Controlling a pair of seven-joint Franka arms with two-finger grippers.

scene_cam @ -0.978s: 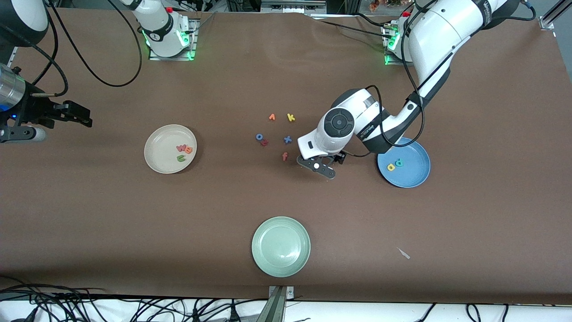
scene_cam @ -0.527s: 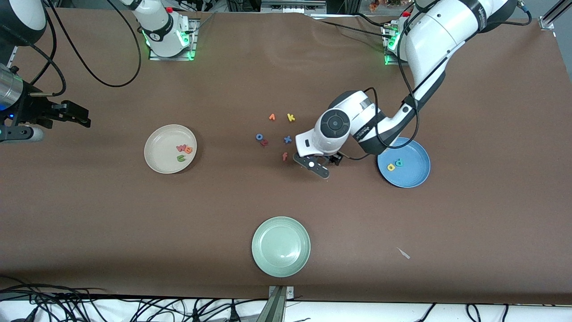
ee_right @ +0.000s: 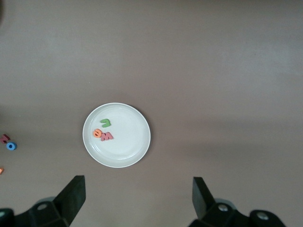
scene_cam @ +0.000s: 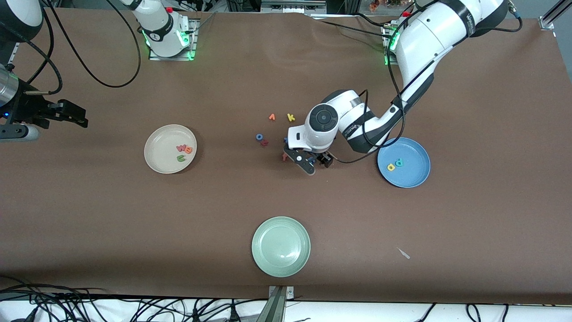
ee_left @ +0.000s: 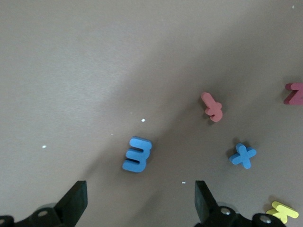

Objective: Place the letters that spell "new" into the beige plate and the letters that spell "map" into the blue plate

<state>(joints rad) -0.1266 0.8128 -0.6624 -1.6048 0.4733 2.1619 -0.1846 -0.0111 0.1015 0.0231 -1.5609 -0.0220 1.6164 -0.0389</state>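
1. At the right arm's end of the bench [scene_cam: 491, 214], the right pincer [scene_cam: 71, 117] had drifted slightly outward over bare bench, jaws wide and empty; that arm was waiting.
2. The beige plate [scene_cam: 157, 154] already held the w [scene_cam: 181, 147], e [scene_cam: 189, 150] and n [scene_cam: 181, 158], unchanged over the last second, so "new" looked finished.
3. The loose cluster at mid-bench kept the o [scene_cam: 258, 137], v [scene_cam: 271, 117], k [scene_cam: 291, 117] and f [ee_left: 211, 106] where they had been.
4. The left pincer [scene_cam: 308, 164] had slid from beside the blue plate [scene_cam: 413, 176] toward that cluster. It was wide and empty, with the m [ee_left: 138, 154] between its fingers in the left wrist view and the x [ee_left: 243, 155] just beside.
5. The blue plate held the a [scene_cam: 391, 167] and p [scene_cam: 398, 162]; the m was still loose on the bench, and the approach suggested it was the next pick.
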